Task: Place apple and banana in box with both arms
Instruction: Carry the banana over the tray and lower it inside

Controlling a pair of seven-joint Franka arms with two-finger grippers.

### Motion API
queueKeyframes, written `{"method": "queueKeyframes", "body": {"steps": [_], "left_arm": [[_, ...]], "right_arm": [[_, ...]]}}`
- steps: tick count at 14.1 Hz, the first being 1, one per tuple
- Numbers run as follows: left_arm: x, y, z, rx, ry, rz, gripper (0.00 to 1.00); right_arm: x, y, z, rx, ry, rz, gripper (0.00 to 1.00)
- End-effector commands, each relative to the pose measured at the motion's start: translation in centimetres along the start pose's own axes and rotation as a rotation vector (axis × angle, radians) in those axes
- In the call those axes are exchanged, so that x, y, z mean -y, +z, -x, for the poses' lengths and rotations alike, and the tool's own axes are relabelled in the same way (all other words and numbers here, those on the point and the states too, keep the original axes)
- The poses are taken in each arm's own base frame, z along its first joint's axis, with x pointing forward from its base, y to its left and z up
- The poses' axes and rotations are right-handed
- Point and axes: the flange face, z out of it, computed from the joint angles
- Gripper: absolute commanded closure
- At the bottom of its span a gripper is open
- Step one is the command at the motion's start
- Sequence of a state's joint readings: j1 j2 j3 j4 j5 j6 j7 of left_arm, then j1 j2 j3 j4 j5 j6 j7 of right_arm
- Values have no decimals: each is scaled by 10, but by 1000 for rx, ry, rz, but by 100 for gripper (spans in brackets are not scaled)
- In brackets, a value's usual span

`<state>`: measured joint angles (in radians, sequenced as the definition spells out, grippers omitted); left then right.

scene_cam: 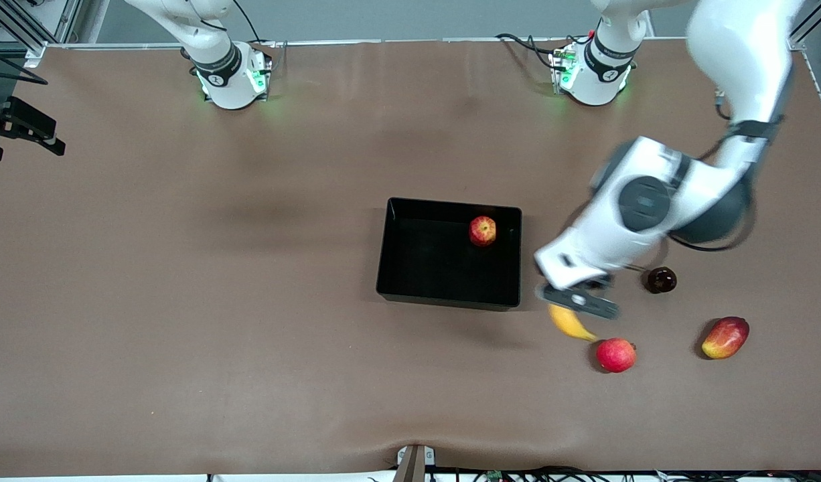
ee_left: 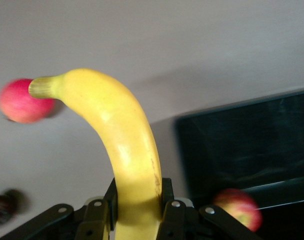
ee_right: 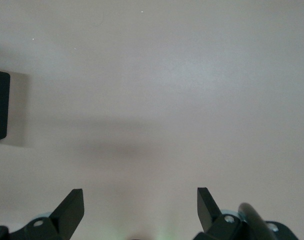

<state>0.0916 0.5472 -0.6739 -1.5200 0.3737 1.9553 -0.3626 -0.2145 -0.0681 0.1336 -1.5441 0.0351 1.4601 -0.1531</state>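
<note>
nearest the front camera, a pinkish-red fruit (scene_cam: 615, 355) sits on the brown table (scene_cam: 183, 301) toward the left arm's end, and a red-yellow mango (scene_cam: 725, 337) lies beside it, closer to that end. just above them in the air is the left tool (scene_cam: 576, 301), clamped on the banana (scene_cam: 570, 323). the banana is lifted off the table, hanging over the bare strip between the pinkish fruit and the box (scene_cam: 449, 252), its free end pointing toward the fruit. in the left wrist view the 2 fingers (ee_left: 168, 192) press its sides, and it curves out to a greenish tip.

a small dark round thing (scene_cam: 660, 280) rests farther back, beside the left arm (scene_cam: 645, 214).

the black box stands about mid-table, beside the held banana. the apple (scene_cam: 482, 231) lies inside it, in the corner farthest from the camera on the left arm's side.

the right arm (scene_cam: 209, 47) waits. its tool (ee_right: 140, 210) is spread wide over bare table with nothing between the fingers; only a dark block shows at the edge of its wrist view.
</note>
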Motion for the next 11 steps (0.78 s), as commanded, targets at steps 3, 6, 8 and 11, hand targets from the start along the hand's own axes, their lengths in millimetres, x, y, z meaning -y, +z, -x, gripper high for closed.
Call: {"method": "queueKeyframes", "body": {"steps": [3, 6, 8, 11], "left_arm": [[-144, 15, 36, 1, -22, -35, 100], [-192, 55, 45, -21, -10, -38, 100], [-227, 70, 53, -51, 7, 16, 100], [-239, 96, 53, -79, 12, 23, 100]], "right_arm": [[-3, -2, -1, -3, -5, -12, 0], [-2, -2, -1, -1, -5, -14, 0], [-1, -2, -1, 0, -5, -14, 0], [-2, -2, 0, 0, -3, -14, 0]]}}
